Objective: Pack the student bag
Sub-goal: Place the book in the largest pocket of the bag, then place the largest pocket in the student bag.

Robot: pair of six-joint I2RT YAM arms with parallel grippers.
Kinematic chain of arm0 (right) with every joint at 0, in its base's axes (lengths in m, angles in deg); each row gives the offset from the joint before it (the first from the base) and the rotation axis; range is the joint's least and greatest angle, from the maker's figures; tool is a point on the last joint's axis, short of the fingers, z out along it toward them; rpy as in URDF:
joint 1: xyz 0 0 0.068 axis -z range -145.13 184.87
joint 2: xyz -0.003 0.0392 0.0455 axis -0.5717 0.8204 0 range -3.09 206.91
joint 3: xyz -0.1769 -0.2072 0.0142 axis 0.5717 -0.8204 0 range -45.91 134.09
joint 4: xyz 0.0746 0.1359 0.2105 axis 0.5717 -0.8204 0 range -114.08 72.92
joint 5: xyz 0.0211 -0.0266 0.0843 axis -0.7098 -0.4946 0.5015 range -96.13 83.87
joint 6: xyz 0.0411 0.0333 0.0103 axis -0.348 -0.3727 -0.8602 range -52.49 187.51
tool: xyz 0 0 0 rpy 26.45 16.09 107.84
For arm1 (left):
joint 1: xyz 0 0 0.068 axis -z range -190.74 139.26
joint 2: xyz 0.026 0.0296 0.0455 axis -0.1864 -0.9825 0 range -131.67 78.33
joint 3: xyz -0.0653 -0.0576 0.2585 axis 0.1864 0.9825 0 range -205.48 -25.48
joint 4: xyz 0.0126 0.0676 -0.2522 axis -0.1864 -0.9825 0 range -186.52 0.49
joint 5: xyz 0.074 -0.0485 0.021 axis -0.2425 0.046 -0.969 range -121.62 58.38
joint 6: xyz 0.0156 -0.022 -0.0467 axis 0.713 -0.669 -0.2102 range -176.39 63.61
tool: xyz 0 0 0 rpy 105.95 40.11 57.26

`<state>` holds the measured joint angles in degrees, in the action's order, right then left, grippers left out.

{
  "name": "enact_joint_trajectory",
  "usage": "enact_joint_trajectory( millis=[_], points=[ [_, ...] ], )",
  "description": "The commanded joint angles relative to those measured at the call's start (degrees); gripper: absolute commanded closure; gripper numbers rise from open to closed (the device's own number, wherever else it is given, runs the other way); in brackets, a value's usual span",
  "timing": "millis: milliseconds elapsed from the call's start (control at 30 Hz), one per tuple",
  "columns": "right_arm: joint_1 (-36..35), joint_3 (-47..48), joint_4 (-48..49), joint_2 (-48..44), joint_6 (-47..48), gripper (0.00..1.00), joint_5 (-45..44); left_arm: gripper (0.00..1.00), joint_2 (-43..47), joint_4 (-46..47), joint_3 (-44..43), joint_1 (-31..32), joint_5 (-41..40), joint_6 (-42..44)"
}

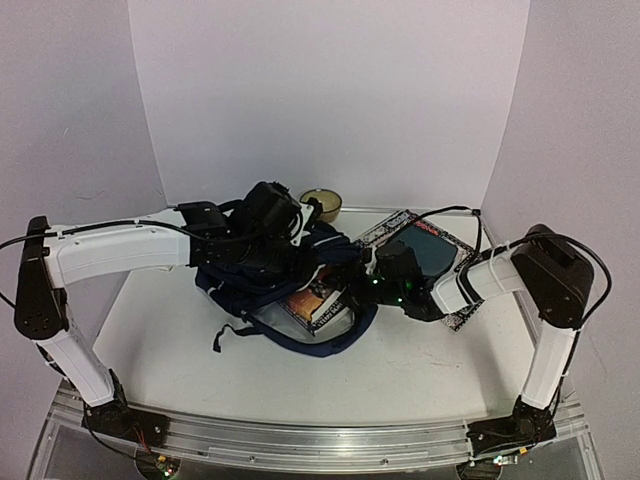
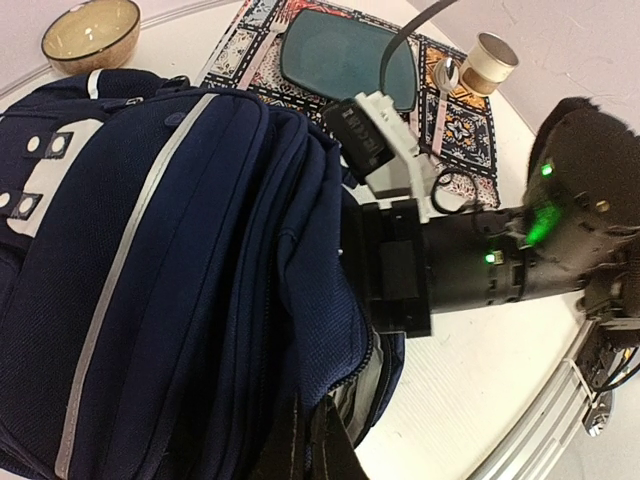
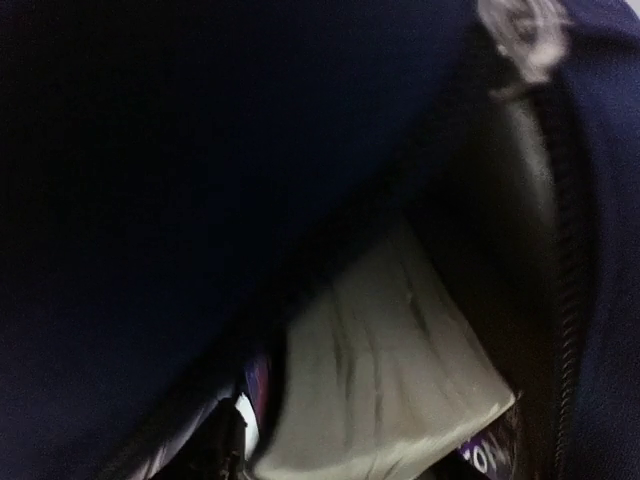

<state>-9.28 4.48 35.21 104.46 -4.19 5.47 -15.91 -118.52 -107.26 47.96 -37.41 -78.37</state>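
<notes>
The student bag (image 1: pixel 262 285) lies on its side mid-table, navy with a pale stripe (image 2: pixel 120 260), its zipped mouth gaping toward the right. My left gripper (image 2: pixel 318 440) is shut on the bag's upper flap at the opening and holds it raised. My right gripper (image 1: pixel 368 285) is pushed into that mouth; its black body (image 2: pixel 398 268) shows against the flap. A book (image 1: pixel 314 300) lies inside, its pale page edges (image 3: pixel 390 380) close in the right wrist view. It is too dark in there to make out the right fingers.
A tan bowl (image 1: pixel 321 204) sits behind the bag. A patterned mat (image 1: pixel 455 262) with a dark blue rectangular plate (image 2: pixel 345 55) lies under the right arm, and a small beige cylinder (image 2: pixel 487 60) stands on it. The table's metal rail (image 1: pixel 330 440) runs along the front.
</notes>
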Motion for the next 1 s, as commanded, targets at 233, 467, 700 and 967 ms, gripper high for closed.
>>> enact_joint_trajectory(
  millis=[233, 467, 700, 967],
  points=[
    [-0.5, -1.5, -14.4, -15.5, 13.4, 0.24, 0.7, 0.93, 5.7, 7.8, 1.4, 0.5, -3.7, -1.9],
    [-0.6, -9.1, -19.2, -24.9, 17.8, 0.07, -0.2, 0.56, 9.0, 7.3, 3.2, 0.0, -5.7, -0.7],
    [-0.5, -12.0, -30.8, -38.8, 27.2, 0.02, -9.2, 0.29, 12.4, 3.1, 6.1, -11.5, -6.4, 0.1],
    [-0.5, -14.0, -34.8, -55.1, 35.8, 0.02, -22.1, 0.14, 6.1, -0.6, 7.1, -28.9, -11.9, 6.1]
  ],
)
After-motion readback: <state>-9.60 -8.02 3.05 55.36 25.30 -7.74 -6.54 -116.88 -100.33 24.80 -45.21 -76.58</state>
